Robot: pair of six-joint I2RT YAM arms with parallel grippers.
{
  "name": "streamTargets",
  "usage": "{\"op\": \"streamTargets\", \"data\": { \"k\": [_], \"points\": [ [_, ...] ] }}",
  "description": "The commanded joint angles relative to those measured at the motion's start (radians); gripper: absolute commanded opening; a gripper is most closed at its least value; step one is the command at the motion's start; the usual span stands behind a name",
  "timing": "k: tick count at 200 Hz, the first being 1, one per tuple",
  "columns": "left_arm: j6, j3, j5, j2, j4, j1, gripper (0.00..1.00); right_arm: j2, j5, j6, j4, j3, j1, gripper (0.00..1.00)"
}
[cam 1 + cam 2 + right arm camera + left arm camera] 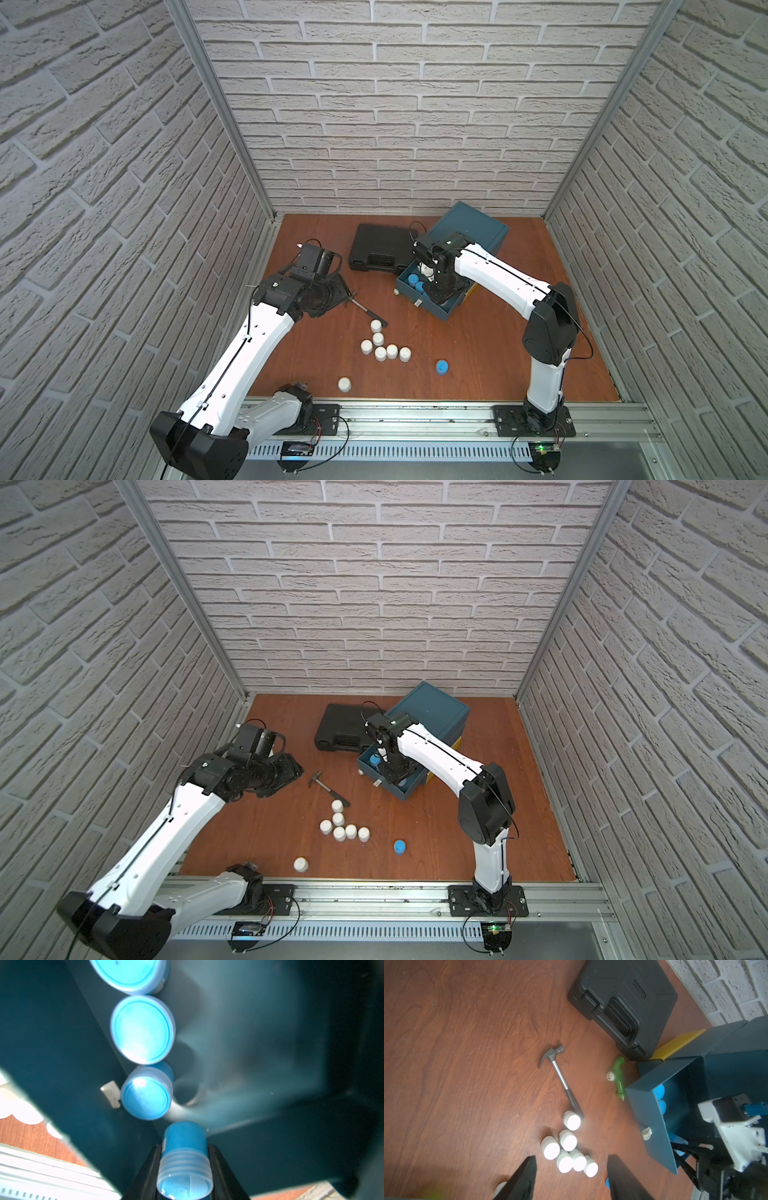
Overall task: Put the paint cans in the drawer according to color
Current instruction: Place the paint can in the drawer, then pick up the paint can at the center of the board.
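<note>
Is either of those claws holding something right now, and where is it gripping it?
The right gripper pinches a light blue paint can across its sides, near its clear ribbed end. The left gripper is open, holding nothing.

Both top views: high, front, angled down, share whole table (478, 353). L wrist mid-range; R wrist v. close, inside drawer (249, 1043).

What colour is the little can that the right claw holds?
Light blue paint can, seen best in the right wrist view.
</note>
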Motion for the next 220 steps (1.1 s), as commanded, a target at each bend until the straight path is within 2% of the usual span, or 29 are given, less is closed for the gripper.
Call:
{"op": "streamTargets", "data": {
  "k": [1,37,62,86,109,149,184,220],
  "points": [
    [0.008,0.019,0.006,0.000,0.017,0.008,0.60,0.012,-0.042,-0.015,0.033,-0.013,-0.015,0.19],
    [0.006,0.017,0.004,-0.004,0.017,0.006,0.60,0.021,-0.049,-0.023,0.039,-0.010,-0.022,0.44],
    [0.002,0.010,0.006,-0.003,0.022,0.007,0.60,0.016,-0.044,-0.023,0.040,-0.014,-0.022,0.53],
    [-0.001,0.007,0.007,-0.004,0.026,0.006,0.60,-0.005,-0.024,-0.018,0.042,-0.007,-0.022,0.56],
    [0.004,0.014,0.006,-0.001,0.025,0.007,0.60,-0.048,0.008,-0.009,0.038,0.018,-0.021,0.53],
    [0.008,0.012,0.003,0.003,0.028,0.006,0.60,-0.198,0.023,0.003,0.063,0.016,-0.002,0.51],
    [0.028,-0.012,-0.001,-0.015,0.047,0.006,0.60,-0.343,0.007,-0.010,0.103,-0.106,0.118,0.53],
    [0.076,-0.044,-0.008,-0.043,0.063,0.009,0.60,-0.395,-0.048,0.034,0.131,-0.264,0.269,0.59]
  ]
}}
